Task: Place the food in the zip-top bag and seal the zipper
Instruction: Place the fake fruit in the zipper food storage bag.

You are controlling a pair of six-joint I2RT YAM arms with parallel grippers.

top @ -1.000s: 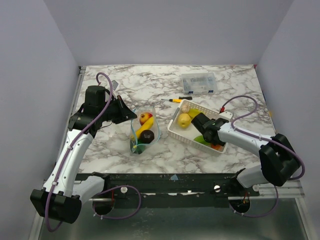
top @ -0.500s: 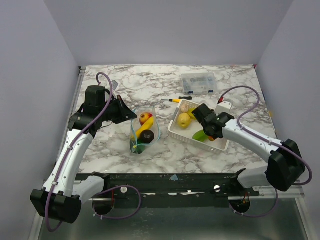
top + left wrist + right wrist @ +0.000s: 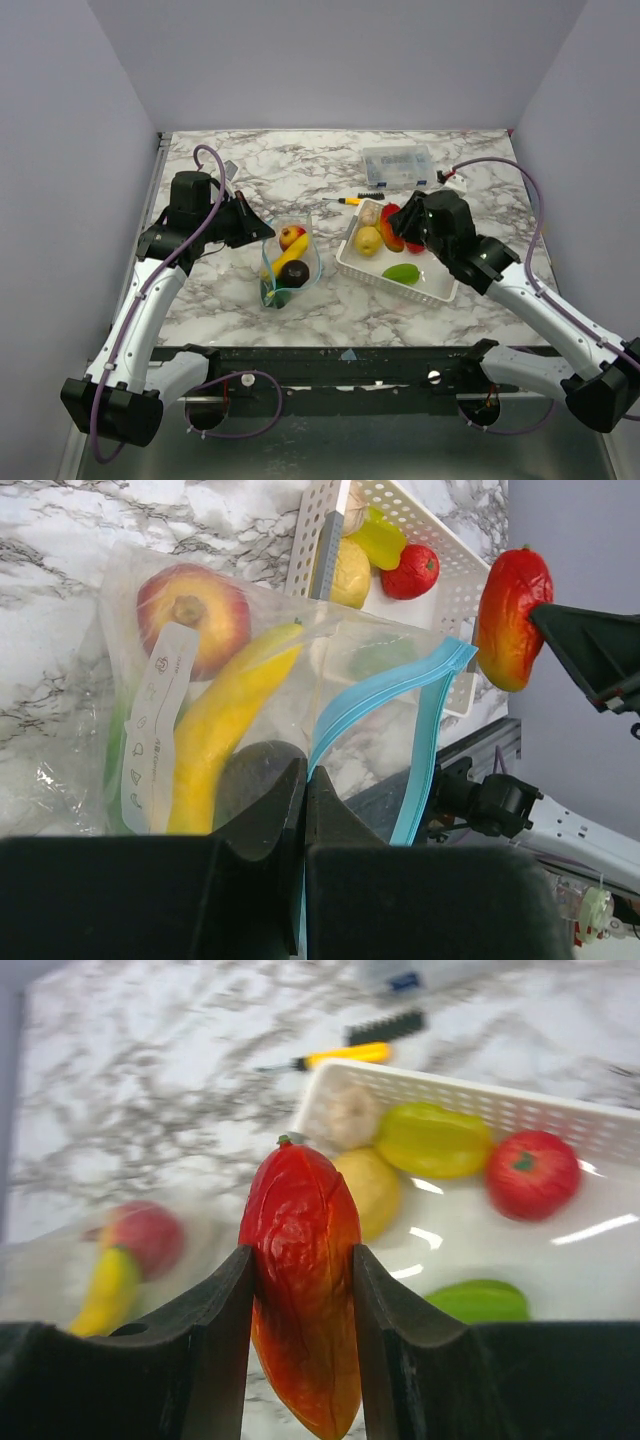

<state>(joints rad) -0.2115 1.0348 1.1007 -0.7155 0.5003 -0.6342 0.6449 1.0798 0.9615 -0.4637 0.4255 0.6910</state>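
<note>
Pinching zip-top bag rim in left claw, propping it open; gripping red-orange toy fruit in right claw for loading.

Thin clear plastic film, glossy and creased, for the zip-top bag; smooth light-blue plastic for the zipper. Shiny, slightly wrinkled skin on the red-orange toy fruit. Glossy white hard plastic for the slotted basket. Matt black plastic on the right gripper. Smooth marble-look table.
</note>
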